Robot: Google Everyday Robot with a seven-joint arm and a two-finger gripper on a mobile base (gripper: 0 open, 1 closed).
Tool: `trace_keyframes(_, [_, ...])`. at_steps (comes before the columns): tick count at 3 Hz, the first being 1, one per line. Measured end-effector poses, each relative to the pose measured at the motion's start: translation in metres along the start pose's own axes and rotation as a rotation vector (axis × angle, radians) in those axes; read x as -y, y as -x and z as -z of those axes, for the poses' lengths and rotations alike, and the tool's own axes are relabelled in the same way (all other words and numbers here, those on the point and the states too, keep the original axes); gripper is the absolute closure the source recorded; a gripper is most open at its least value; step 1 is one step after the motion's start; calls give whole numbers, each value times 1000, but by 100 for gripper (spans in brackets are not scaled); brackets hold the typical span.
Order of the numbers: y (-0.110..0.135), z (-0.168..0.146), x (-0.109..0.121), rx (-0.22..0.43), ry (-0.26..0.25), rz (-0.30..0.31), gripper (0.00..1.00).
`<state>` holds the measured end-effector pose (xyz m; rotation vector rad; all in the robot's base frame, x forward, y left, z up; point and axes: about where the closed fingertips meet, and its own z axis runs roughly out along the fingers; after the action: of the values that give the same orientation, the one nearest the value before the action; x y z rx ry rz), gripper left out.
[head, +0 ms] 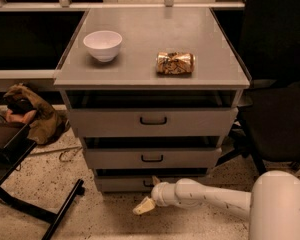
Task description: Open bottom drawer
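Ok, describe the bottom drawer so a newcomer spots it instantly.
Find the grey metal cabinet carrying a white bowl and crushed can. Its lowest front is the bottom drawer, with the pale gripper just in front. It looks shorter and narrower than the middle drawer or top drawer.
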<state>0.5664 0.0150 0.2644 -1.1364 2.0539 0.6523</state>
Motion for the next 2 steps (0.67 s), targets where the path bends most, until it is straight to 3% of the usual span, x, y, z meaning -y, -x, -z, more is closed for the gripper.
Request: trace_keyframes(2, [30, -29, 45, 29, -122, 114, 0])
